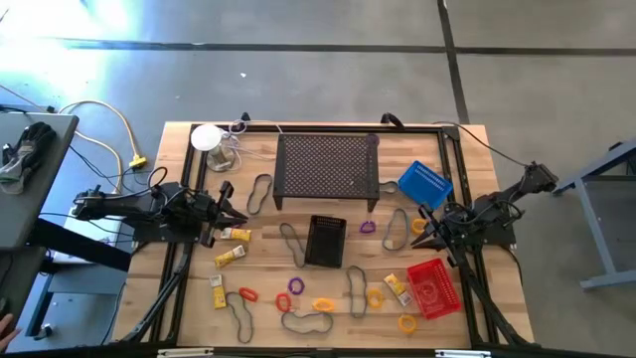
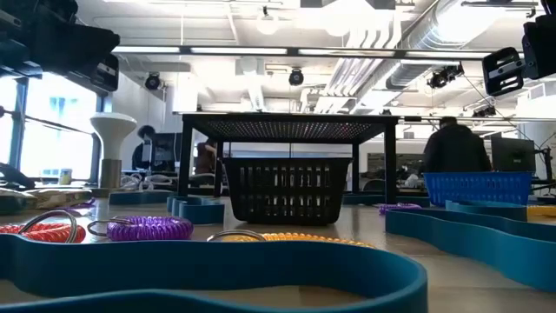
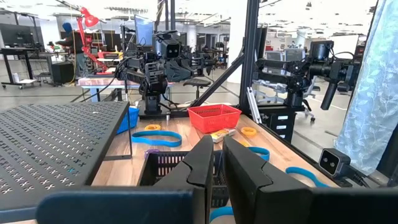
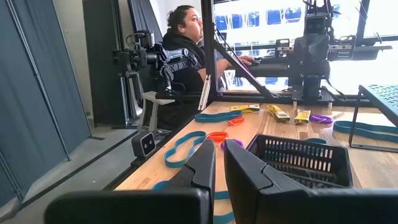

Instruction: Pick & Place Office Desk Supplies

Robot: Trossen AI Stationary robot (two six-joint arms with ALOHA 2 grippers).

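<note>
The office desk supplies lie scattered over the wooden table: yellow packets (image 1: 236, 235) (image 1: 397, 288), small coloured rings (image 1: 246, 295) (image 1: 295, 285) (image 1: 323, 305), and thin band loops (image 1: 260, 192) (image 1: 306, 322) lying flat. My left gripper (image 1: 241, 214) (image 3: 217, 144) hovers at the table's left side, just beyond the nearest yellow packet, pointing toward the table's right, shut with nothing in it. My right gripper (image 1: 417, 237) (image 4: 219, 149) hovers at the right side beside a band loop (image 1: 396, 229), pointing left, shut and holding nothing.
A large black perforated stand (image 1: 326, 167) is at the far middle, with a black basket (image 1: 325, 241) in front of it. A blue basket (image 1: 425, 184) and a red basket (image 1: 432, 288) sit at the right. A white object (image 1: 207, 137) is far left. A person (image 4: 186, 37) sits beyond the table.
</note>
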